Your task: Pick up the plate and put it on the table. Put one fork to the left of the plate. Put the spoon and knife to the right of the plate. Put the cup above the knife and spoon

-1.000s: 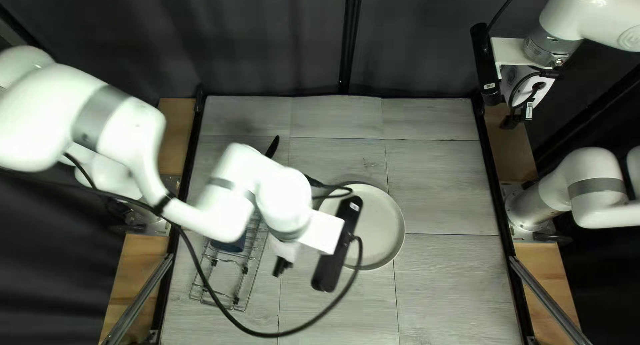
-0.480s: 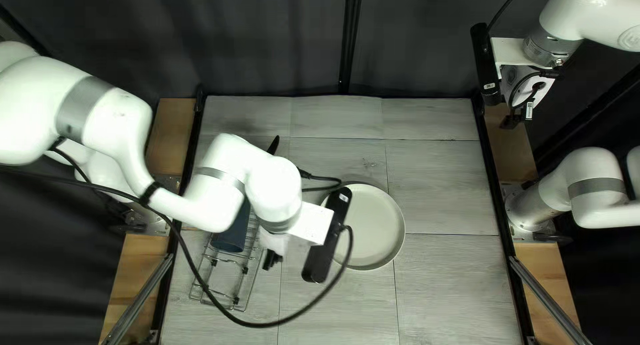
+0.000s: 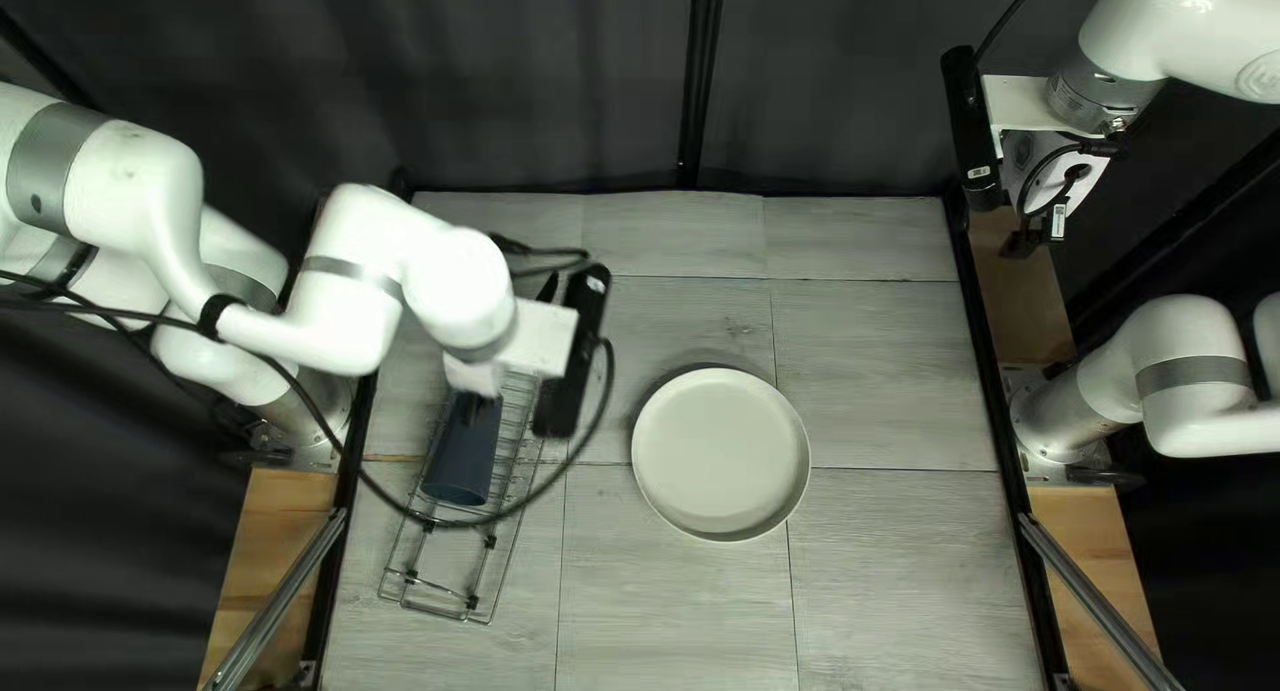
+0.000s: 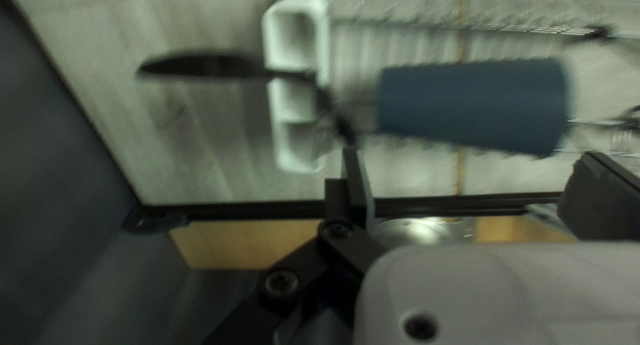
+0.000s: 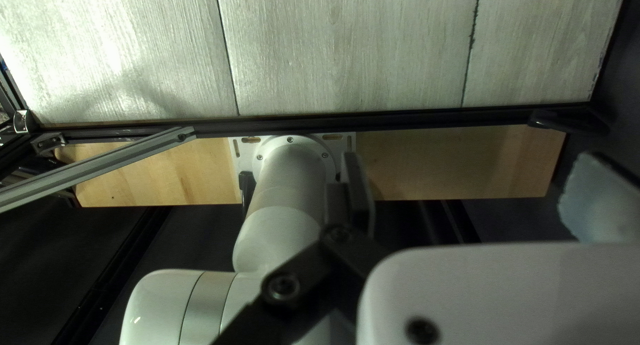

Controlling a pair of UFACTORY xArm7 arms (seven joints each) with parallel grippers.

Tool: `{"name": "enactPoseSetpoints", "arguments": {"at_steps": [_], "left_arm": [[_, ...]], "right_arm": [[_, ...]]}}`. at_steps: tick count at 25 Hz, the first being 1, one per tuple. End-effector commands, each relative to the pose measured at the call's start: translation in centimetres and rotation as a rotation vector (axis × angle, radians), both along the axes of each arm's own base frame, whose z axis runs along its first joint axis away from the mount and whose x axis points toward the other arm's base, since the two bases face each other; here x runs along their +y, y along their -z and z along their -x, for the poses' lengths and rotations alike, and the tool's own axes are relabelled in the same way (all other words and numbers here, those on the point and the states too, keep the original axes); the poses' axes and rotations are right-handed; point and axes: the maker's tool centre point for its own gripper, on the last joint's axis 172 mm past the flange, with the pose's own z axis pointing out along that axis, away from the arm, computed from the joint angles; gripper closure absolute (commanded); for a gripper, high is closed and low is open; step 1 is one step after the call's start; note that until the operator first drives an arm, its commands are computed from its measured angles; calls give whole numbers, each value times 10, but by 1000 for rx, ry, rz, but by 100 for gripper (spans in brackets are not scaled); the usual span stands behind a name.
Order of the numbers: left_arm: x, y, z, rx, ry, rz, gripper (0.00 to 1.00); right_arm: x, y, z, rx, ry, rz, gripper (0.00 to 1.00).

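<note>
So the plate [image 3: 720,454] is round, off-white and lying flat on the desk [image 3: 880,558], face up. The cup [image 4: 473,105] is a dusty blue tapered one, looks tipped on its side on the wire rack [image 4: 560,30], skinny end towards the white holder [image 4: 323,45]. One dark utensil [image 4: 200,65] pokes out of that holder, too blurry to say which.

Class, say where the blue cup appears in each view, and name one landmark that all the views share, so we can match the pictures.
Top left view: the cup is at the left, on the rack.
Left wrist view: the cup is ahead of the left tool, beside the white holder.
Right wrist view: not in it.
Shared landmark: the table, with its black edging.
</note>
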Motion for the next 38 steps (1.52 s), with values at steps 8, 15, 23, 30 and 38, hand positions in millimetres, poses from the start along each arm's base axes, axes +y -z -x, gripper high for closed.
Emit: {"name": "enactPoseSetpoints", "arguments": {"at_steps": [8, 15, 23, 30, 38], "left_arm": [[19, 46, 4, 29, -108, -51, 0], [13, 54, 10, 40, -150, -46, 100], [10, 47, 8, 38, -158, -49, 100], [-8, -27, 17, 18, -134, -51, 100], [-27, -65, 18, 26, -104, -60, 100]], "right_arm": [[0, 0, 0, 0, 0, 0, 0], [0, 0, 0, 0, 0, 0, 0], [0, 0, 0, 0, 0, 0, 0], [0, 0, 0, 0, 0, 0, 0], [0, 0, 0, 0, 0, 0, 0]]}}
